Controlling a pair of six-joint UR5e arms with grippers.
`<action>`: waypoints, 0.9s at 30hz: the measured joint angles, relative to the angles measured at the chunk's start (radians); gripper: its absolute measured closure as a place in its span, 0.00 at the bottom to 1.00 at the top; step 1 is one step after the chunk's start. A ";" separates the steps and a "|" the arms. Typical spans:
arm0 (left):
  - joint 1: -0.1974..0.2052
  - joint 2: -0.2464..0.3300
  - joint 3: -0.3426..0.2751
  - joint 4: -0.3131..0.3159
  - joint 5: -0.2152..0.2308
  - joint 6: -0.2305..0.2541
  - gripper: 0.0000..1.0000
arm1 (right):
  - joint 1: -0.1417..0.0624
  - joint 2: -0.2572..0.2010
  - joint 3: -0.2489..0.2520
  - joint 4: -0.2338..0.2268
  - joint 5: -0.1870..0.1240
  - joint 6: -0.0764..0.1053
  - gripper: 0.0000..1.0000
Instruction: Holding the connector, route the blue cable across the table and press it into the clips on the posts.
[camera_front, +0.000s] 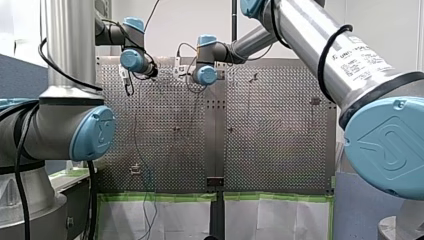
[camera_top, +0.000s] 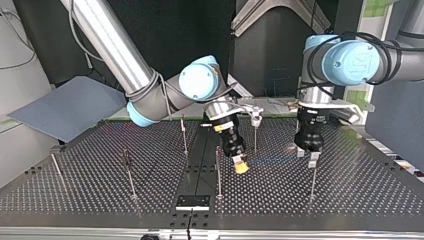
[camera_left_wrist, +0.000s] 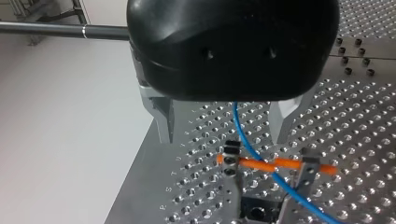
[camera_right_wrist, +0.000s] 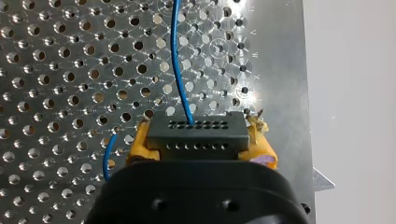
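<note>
The connector (camera_right_wrist: 196, 135), a black block with rows of pin holes, is pinched tight between the yellow pads (camera_right_wrist: 139, 144) of your right gripper (camera_top: 242, 166). It sits low over the perforated table (camera_top: 350, 195), just beside the middle strip. The blue cable (camera_right_wrist: 180, 60) comes out of the connector's face and, in the top view, runs flat across toward your left gripper (camera_left_wrist: 223, 139).

That one's got its metal fingers (camera_left_wrist: 163, 119) spread wide with nothing clamped. The cable just passes down between them and crosses an orange bar (camera_left_wrist: 280, 164) on the clip (camera_left_wrist: 306, 170) underneath. Honestly can't tell if the cable is seated in there or only lying over it, the wrist angle's poor.

So I'd say you're at the first clip and routing has barely started; no cable shows on the other posts (camera_top: 218, 170) across the table. Next move, I reckon: hold the cable taut from the connector end and press it down into that clip, watching that the open fingers don't snag the post.
</note>
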 joint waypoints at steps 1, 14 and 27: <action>0.000 -0.004 0.005 0.000 0.000 0.000 0.00 | 0.000 0.000 0.000 0.000 0.000 0.000 1.00; -0.019 -0.111 0.098 -0.004 -0.003 -0.004 0.00 | 0.000 0.000 0.000 0.000 0.000 0.000 1.00; -0.018 -0.119 0.107 0.010 -0.006 -0.047 0.35 | 0.001 0.000 0.000 0.002 0.000 0.000 1.00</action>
